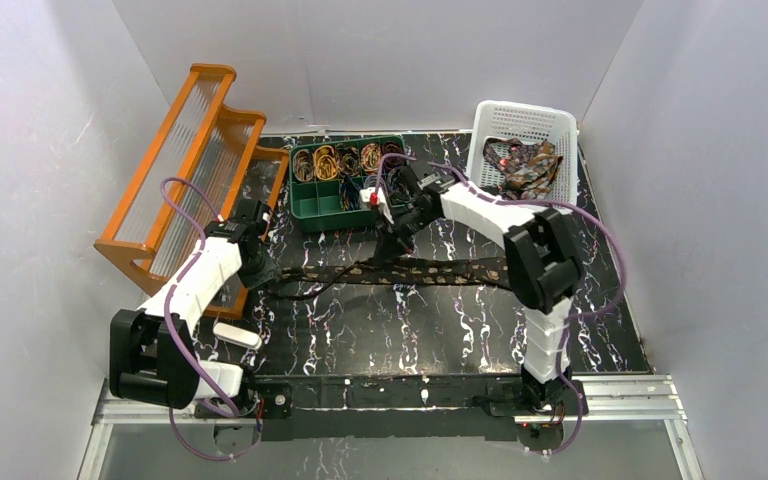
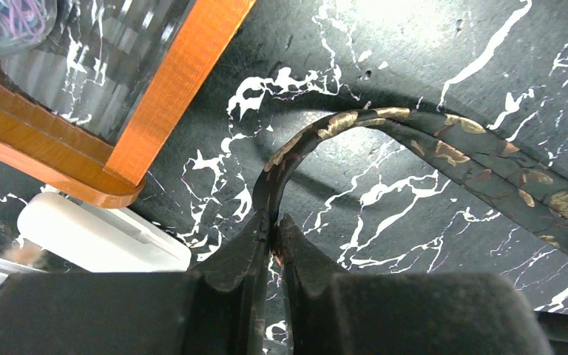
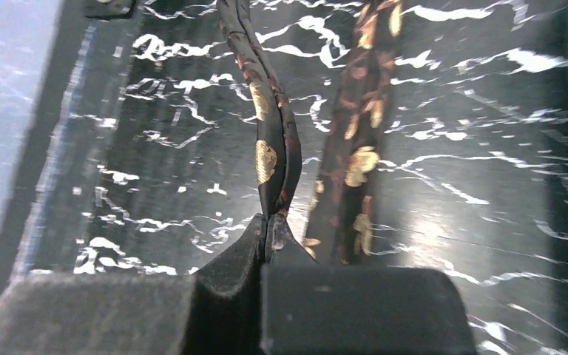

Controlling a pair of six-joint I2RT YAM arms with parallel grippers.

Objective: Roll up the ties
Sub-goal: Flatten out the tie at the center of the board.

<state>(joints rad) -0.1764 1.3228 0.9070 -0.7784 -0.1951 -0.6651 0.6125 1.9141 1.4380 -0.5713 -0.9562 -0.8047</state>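
Pinching dark gold-patterned tie [image 1: 440,270], left hand [image 2: 276,231], right hand [image 3: 270,235], both clamped

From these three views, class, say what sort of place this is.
Probably a robot test cell, not a home: plain white walls box in a marbled table, two arms are bolted to a rail, left hand and right hand pinch one tie, beside a green tray of rolled ties.

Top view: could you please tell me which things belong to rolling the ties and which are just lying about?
Job: stretched tie, held by left gripper and right gripper; coiled ties in green tray; loose ties in white basket.
Lying about: orange rack; white block.
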